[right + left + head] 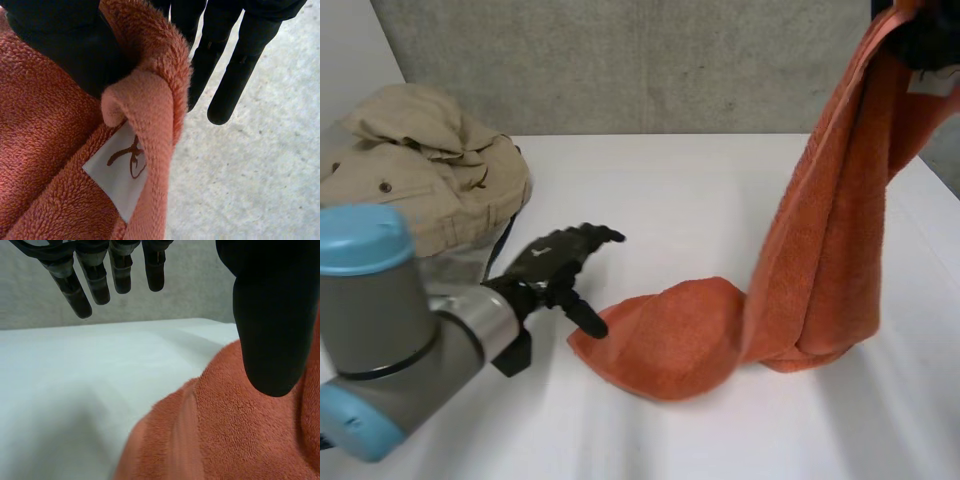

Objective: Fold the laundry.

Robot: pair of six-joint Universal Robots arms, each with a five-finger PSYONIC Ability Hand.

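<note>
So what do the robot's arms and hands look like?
The left arm is a chunky, round grey tube with a light-blue cap on its joint, like a lid. The left hand is black all over, with long thin fingers and a fat, rounded thumb. The right hand is black too, smooth and round at the tips.

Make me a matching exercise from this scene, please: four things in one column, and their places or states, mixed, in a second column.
1 orange towel
2 beige garment
3 left hand
4 white label

a heaped at the far left of the table
b open, beside the towel's lower end
c on the towel's edge, by the right hand
d hanging from above, lower end on the table

Pairs: 1-d, 2-a, 3-b, 4-c
</note>
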